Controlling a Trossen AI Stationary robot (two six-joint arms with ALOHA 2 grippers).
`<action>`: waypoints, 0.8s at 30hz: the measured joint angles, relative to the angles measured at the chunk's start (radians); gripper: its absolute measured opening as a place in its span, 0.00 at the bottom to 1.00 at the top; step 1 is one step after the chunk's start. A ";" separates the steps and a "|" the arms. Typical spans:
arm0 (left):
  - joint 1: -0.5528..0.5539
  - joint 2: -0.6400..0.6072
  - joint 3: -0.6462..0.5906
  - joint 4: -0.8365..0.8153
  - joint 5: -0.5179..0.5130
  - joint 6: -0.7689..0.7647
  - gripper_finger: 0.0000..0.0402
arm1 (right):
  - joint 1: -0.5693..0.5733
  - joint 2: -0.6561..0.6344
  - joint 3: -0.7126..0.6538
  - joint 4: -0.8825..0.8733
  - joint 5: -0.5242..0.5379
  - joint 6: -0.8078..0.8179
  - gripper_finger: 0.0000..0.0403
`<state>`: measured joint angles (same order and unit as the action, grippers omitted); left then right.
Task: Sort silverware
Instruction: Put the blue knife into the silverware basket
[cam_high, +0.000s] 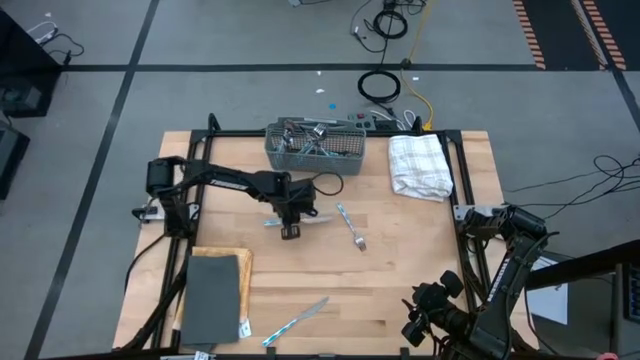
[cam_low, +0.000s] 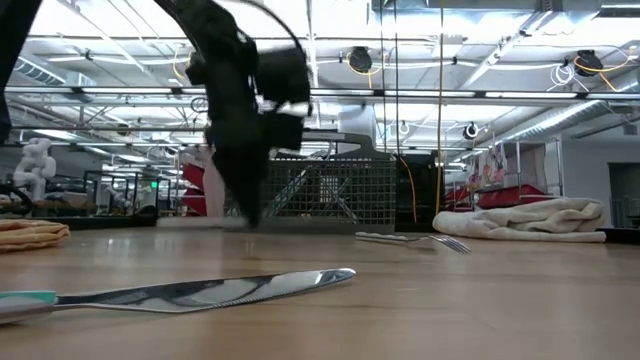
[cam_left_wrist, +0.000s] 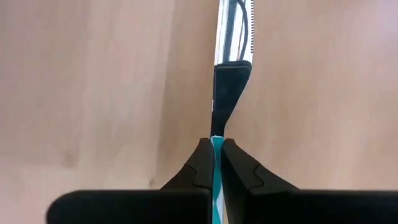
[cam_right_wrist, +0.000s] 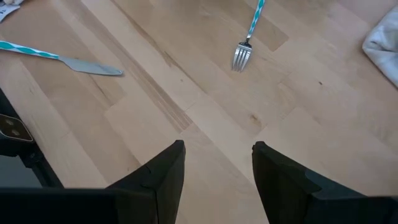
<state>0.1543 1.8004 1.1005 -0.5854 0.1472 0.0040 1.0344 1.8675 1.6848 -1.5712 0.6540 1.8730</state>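
Currently, item in hand: one knife (cam_left_wrist: 234, 37), lifted just off the table (cam_high: 400, 290) mid-board, just in front of the grey mesh basket (cam_high: 315, 150). The left gripper (cam_high: 291, 228) is closed on it, fingers (cam_left_wrist: 199, 171) pinched together on the blue-and-white handle, serrated blade running away from the wrist.

Handling note, as judgement: the grip sits on the thin handle edge with the long blade cantilevered out, so the piece may swivel. Lift straight and slowly, keep the blade level, and check it does not rotate before carrying it to its group. Release low, so it does not bounce or skid on the smooth wood.

Count, left to right in the high view:
- Dark flat pad (cam_high: 212, 297) on a tan cloth, near-left corner: one.
- Knife held at centre: one.
- Second knife (cam_high: 298, 321), loose at the near edge, well apart from the first: one.
- Basket, far edge: one, with several more pieces inside; number cannot be told.
- Fork (cam_high: 351, 228), loose just right of centre, tines toward the near side: one.
- White folded towel (cam_high: 419, 164), far right: one.
- Right gripper (cam_right_wrist: 217, 168), parked at the near-right corner, fingers spread, holding nothing.

Loose silverware on the board: two.
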 joint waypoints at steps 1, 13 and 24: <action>-0.002 -0.017 0.004 0.014 0.007 -0.012 0.03 | 0.000 0.000 0.000 0.000 0.000 0.000 0.44; -0.010 -0.128 0.005 0.343 -0.120 -0.187 0.02 | 0.000 0.000 0.000 0.000 0.004 0.002 0.44; 0.035 -0.131 0.001 0.989 -0.590 -0.169 0.02 | -0.001 0.000 0.000 0.002 0.004 0.026 0.44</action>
<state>0.1897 1.6691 1.1010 0.4040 -0.4426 -0.1655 1.0336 1.8675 1.6848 -1.5697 0.6584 1.8992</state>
